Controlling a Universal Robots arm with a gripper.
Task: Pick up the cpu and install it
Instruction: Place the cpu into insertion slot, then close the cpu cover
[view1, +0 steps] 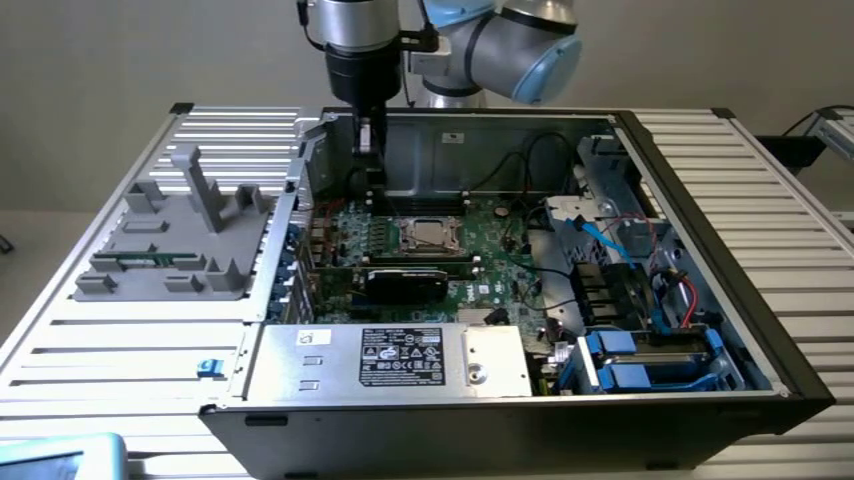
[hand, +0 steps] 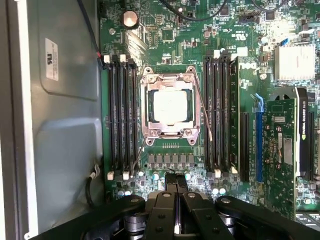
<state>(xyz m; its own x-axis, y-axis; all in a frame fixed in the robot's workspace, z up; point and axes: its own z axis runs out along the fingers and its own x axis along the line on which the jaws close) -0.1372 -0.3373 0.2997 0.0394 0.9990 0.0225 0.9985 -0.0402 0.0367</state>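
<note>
- Site: an open computer case (view1: 467, 440) lies on a slatted table (view1: 747, 200). The arm (view1: 507, 40) reaches down into the case near its rear wall.
- Fingers (hand: 170, 182): clenched tip to tip, with nothing between them. They hang over the circuit board, near the socket (hand: 146, 107) but apart from it.
- Cpu (hand: 170, 106): it lies inside the socket's metal frame, square to it and shiny top up. The socket sits between two banks of memory slots (hand: 120, 115).
- Limit of view: glare on the metal top washes out its edges. Whether the chip is fully seated or only resting in place cannot be settled.
- Step in hand (a judgement): pick-up and carry look finished, since the chip sits in the socket and the fingers carry nothing. The work stands at the tail of the install.
- What a further move calls for (a judgement): any touch on the chip should be straight down and light, with no sideways push. The thin wire lever (hand: 204, 112) beside the socket leaves little room. Clenched fingers can press, but they would have to part before grasping anything.
- Also noted: a grey holder (view1: 160, 240) stands on the table at the exterior view's left, well apart from the fingers.
</note>
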